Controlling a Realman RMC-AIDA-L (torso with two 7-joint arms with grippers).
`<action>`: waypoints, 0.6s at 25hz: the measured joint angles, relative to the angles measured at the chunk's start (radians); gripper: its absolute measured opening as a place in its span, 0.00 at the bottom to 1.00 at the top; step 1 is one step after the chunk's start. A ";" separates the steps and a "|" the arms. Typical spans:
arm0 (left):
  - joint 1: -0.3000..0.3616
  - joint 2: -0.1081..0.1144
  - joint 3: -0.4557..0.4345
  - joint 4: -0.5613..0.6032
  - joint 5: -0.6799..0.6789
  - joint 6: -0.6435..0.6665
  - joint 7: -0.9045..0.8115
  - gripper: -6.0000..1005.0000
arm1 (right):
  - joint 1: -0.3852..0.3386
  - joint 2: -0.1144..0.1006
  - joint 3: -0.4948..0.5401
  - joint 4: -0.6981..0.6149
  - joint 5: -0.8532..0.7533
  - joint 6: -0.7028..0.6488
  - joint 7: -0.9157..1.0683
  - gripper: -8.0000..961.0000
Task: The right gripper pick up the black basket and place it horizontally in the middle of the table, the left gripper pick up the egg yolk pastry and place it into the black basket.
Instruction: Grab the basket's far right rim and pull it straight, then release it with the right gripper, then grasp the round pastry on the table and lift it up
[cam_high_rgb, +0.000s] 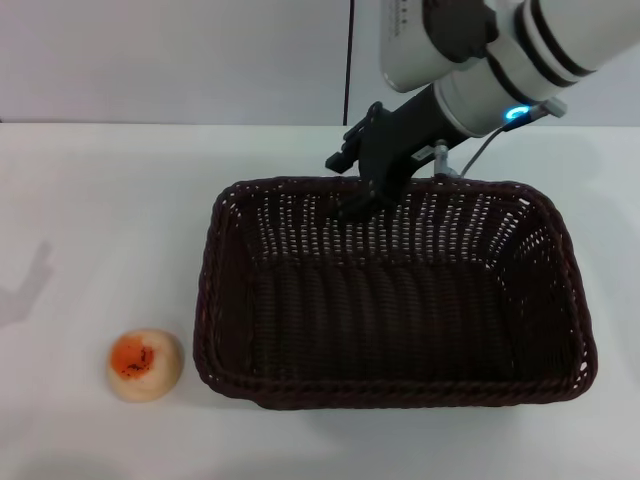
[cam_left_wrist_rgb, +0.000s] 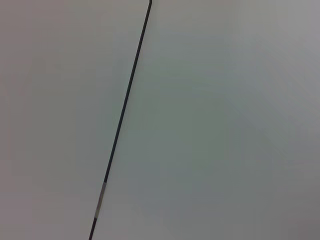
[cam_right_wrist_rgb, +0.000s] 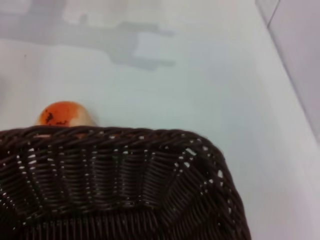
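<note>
Black basket (cam_high_rgb: 400, 300): woven, rectangular, upright, lengthwise across table (cam_high_rgb: 100, 200). Egg yolk pastry (cam_high_rgb: 145, 365): round, orange-topped, just beside basket's left end.

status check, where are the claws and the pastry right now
Right claw at far rim of black basket, grip unclear. Left claw out of view. Egg yolk pastry on table, left of basket. Nothing blocking.

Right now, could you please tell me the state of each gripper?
Right gripper: at the far rim of the basket; open or shut cannot be told.
Left gripper: not in view.
</note>
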 joint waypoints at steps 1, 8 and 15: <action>0.003 0.000 -0.001 0.001 -0.001 0.007 0.000 0.82 | -0.018 0.000 0.000 -0.030 0.006 -0.007 0.001 0.56; 0.023 0.003 0.139 0.091 0.009 0.065 -0.043 0.81 | -0.265 -0.008 0.088 -0.357 0.198 -0.098 0.021 0.71; 0.050 0.007 0.408 0.299 0.010 0.077 -0.216 0.80 | -0.599 -0.011 0.224 -0.447 0.681 -0.131 -0.048 0.79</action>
